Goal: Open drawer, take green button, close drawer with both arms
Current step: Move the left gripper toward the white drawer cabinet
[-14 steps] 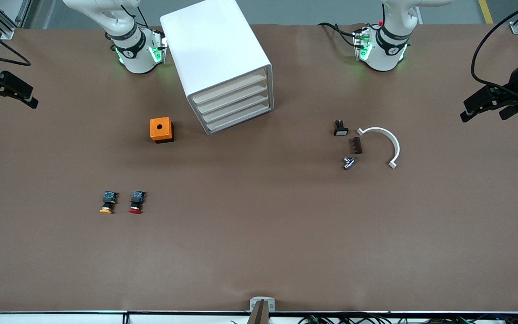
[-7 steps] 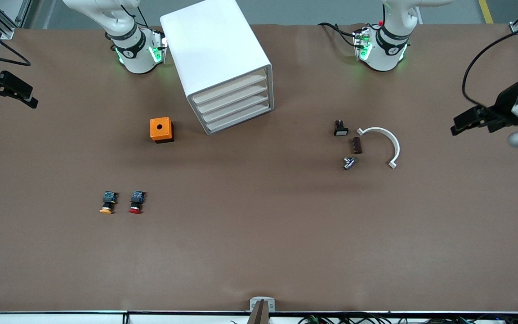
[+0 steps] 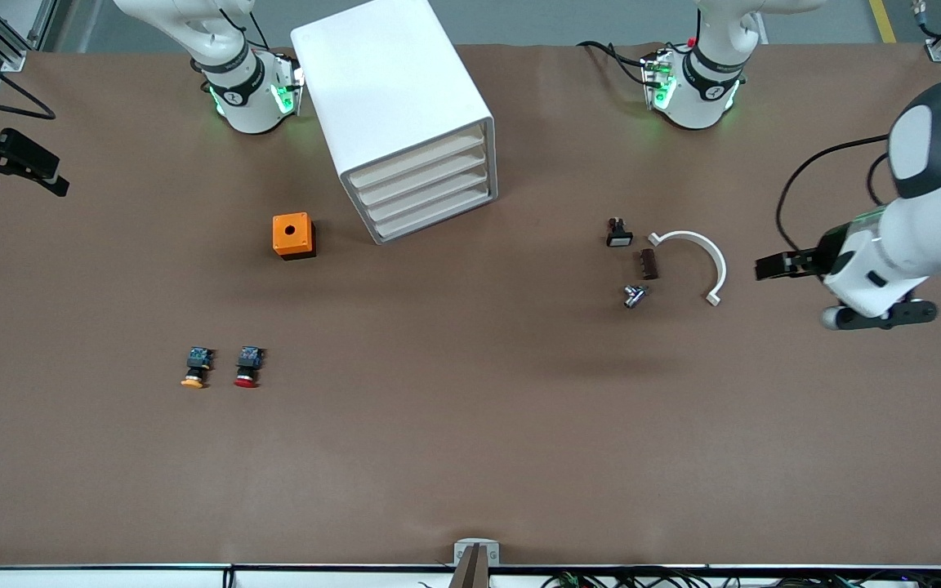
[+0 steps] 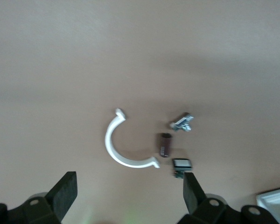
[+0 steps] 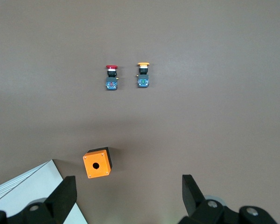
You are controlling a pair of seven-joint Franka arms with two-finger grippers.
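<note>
Now your left gripper (image 3: 769,267) has swung in over the table near the white clip (image 3: 697,260), jaws spread, empty; right gripper (image 3: 25,167) waits, also spread; drawer unit (image 3: 405,122) unopened.

The table (image 3: 470,457) carries one white drawer cabinet (image 3: 393,106) with four drawers in its front, all shut. There is one orange box (image 3: 293,235) with a single round hole in its top. Two push buttons lie side by side — one orange-capped (image 3: 195,367), one red-capped (image 3: 247,367). Toward the left arm's end sit four small parts: one white curved clip (image 3: 703,257), one dark brown block (image 3: 648,264), one metal fitting (image 3: 634,295), and one black switch with a white face (image 3: 618,233). Two white arms are in view — each with one black gripper.
</note>
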